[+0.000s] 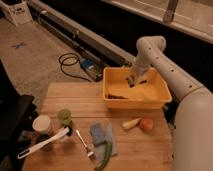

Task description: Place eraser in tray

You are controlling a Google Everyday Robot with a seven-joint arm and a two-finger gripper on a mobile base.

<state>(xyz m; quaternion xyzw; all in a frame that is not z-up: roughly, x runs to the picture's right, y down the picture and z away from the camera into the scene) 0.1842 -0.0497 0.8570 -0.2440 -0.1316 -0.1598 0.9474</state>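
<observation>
- Yellow-orange tray (159, 98) sits at the back right of the wooden counter (70, 100), with the white arm (167, 75) reaching down into it from the right.
- The gripper (133, 80) hangs over the tray's far half, jaws pressed together; can't really make out anything pinched in them.
- A dark strip on the tray floor near the front wall looks like the eraser (117, 95), though it's hard to be sure.
- Just in front of the tray: a pale yellow oblong piece (131, 123) beside an orange round thing (146, 123).
- Further left: a blue cloth (100, 134) with a green pod-like thing (104, 156) on it and a fork beside it.
- Front left corner: a green cup (64, 116), a white cup (42, 123) and a white spatula (42, 143).
</observation>
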